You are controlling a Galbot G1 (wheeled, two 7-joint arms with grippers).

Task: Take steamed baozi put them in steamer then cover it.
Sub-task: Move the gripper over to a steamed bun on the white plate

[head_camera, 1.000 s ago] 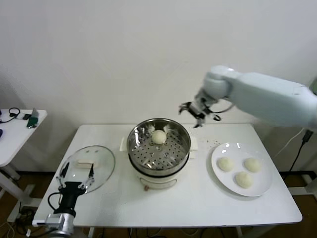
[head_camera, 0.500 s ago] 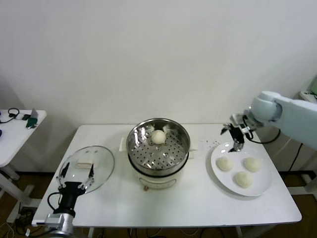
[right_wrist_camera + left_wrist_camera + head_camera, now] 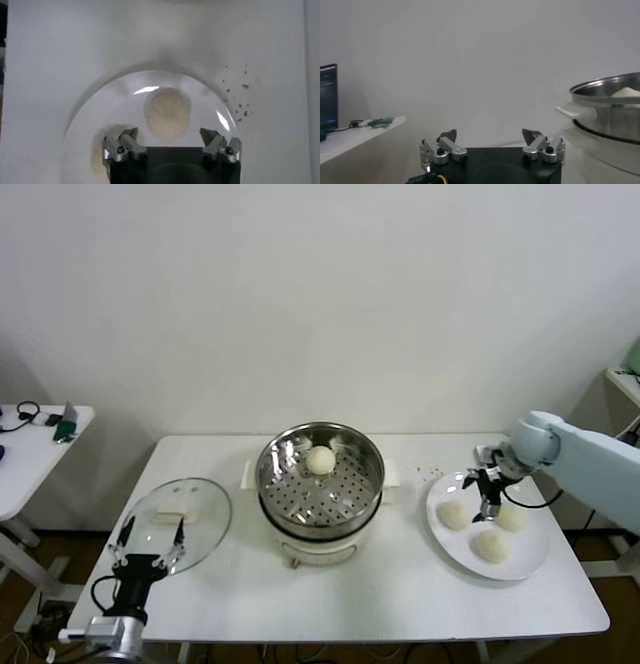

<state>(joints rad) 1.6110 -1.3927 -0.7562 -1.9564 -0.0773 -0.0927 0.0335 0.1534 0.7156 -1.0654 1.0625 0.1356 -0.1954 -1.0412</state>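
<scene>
a plain white worktop (image 3: 380, 594) stands against a bare white wall (image 3: 300, 294). a second white side table (image 3: 30, 449) at the robot's far left carries small gadgets and cables. no brand or writing can be read anywhere. the steamer (image 3: 321, 480) sits mid-worktop with one baozi (image 3: 320, 460) on its perforated tray. three more baozi (image 3: 455, 515) lie on a white plate (image 3: 527, 564) to the right. the right pincer (image 3: 487, 502) hangs released just above the plate, its jaws wide over a bun and holding nothing. the cover (image 3: 178, 522) lies flat left of the steamer. the left pincer (image 3: 146, 547) is parked at the worktop's near left edge, by the cover, released and empty. dark specks (image 3: 237, 92) dot the worktop beside the plate.
</scene>
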